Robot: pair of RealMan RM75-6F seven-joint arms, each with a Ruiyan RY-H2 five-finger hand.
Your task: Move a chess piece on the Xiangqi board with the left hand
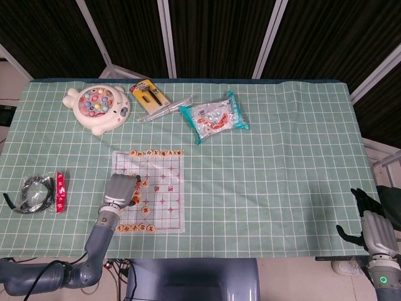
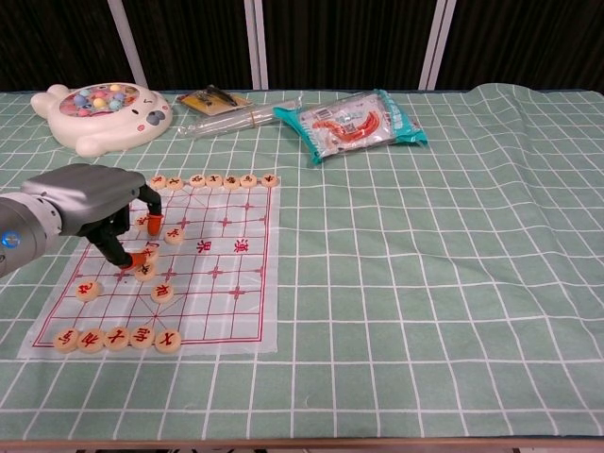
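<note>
On the green bench (image 2: 425, 311) | Xiangqi board (image 2: 226, 302) near-left | left robot hand (image 2: 94, 203) over its left columns, fingertips (image 2: 135, 259) down on a chess piece (image 2: 144, 272) directly below, not pinching it | right robot hand (image 1: 374, 231) far off, open, idle

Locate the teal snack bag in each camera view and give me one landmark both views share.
Head view: the teal snack bag lies upper centre, on the far part of the table, right of the clear tube.
Chest view: the teal snack bag lies top centre, right of the same tube.
Shared landmark: the Xiangqi board, nearer the robot and left of the bag in both.
</note>
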